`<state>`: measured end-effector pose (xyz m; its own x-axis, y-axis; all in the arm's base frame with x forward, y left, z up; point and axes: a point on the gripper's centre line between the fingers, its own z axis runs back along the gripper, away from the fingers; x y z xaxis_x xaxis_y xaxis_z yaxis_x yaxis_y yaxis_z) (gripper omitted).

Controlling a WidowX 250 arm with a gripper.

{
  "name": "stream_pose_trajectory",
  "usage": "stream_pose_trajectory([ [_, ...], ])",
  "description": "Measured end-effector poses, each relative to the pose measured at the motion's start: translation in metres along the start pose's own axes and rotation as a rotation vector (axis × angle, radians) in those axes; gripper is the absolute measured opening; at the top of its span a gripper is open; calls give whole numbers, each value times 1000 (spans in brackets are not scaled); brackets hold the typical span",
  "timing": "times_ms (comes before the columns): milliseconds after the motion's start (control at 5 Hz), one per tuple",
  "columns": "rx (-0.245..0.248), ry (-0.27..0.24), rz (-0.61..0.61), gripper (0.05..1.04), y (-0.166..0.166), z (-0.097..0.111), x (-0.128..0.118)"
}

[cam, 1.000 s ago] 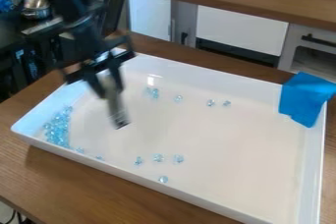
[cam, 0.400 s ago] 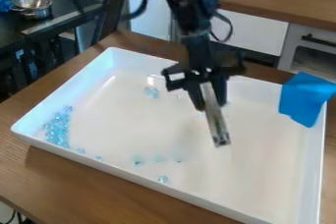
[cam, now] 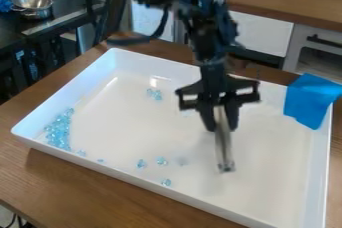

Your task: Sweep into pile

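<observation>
At the left end of the large white rectangular tray with raised walls (cam: 63,94), a dense pile of small, clear, pale blue beads (cam: 59,131) is seen close to the wall. A few stray beads (cam: 141,163) are strewn to the right of it, along the near side, and a small loose cluster (cam: 154,94) is found toward the far wall. The beads look hard and very light; they are likely to skid or roll on the smooth tray floor, so they are better pushed low and slowly than pinched one by one. If they are struck too fast, they could be scattered past the tool's edge.

Right of the tray's middle, a long, narrow, pale flat tool (cam: 225,147) is held hanging down by the black two-finger gripper (cam: 222,128). The fingers (cam: 232,116) are closed to the tool's thickness, one on each side of its upper part. This is judged a sound place for the hold, as the lower end is left free for sweeping; the tool seems light and fairly stiff, though it might pivot under a hard push. At the far right corner, a bright blue, cloth-like sheet (cam: 312,101) is draped over the rim.
</observation>
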<state>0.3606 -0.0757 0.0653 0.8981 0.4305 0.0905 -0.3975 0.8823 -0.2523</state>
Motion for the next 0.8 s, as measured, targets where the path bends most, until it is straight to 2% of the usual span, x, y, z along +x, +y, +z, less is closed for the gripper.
stream_pose_trajectory([
  [200, 16, 11, -55, 347, 11, -11, -12],
  [400, 11, 4, -110, 347, 23, -8, -21],
  [800, 6, -27, -139, 347, 49, -3, -16],
])
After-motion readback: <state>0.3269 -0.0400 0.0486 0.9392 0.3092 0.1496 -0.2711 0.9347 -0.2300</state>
